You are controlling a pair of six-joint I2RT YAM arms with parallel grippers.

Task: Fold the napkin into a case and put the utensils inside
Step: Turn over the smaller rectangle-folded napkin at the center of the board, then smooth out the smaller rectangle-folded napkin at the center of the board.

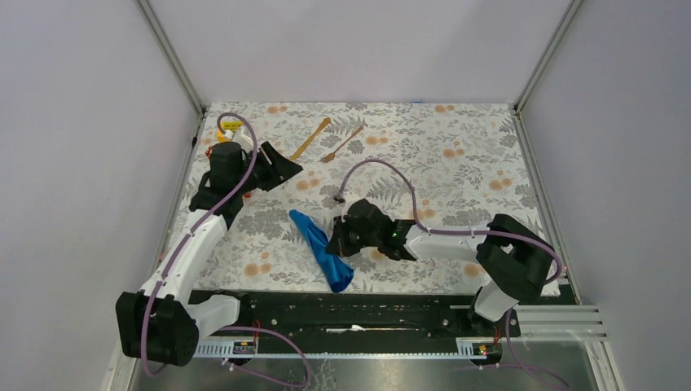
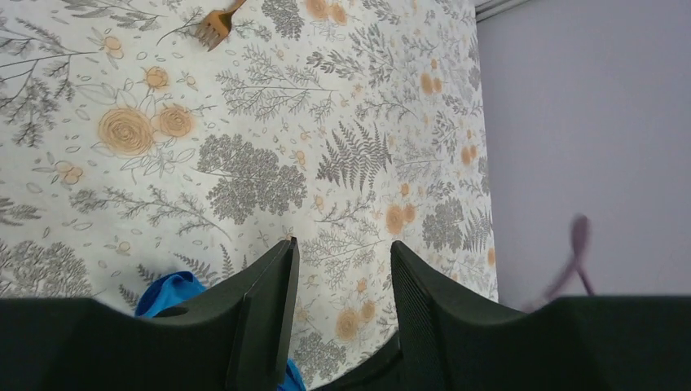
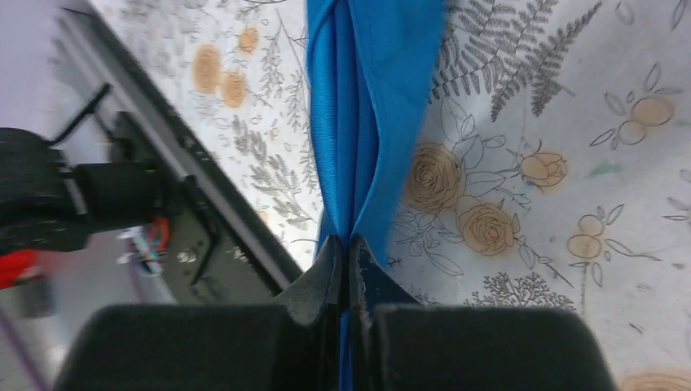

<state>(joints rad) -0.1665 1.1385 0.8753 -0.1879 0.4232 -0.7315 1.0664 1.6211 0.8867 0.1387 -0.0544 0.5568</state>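
Folding stage: right end effector (image 3: 349, 246) pinches the bunched napkin (image 3: 383, 98), left end effector (image 2: 342, 248) gapes empty; flattening seems next.

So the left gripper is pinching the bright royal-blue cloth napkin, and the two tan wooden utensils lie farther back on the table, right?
Wrong arm: the right gripper is shut on the bright royal-blue cloth napkin, as the right wrist view shows; the left gripper is open and empty. The two tan wooden utensils do lie farther back on the table.
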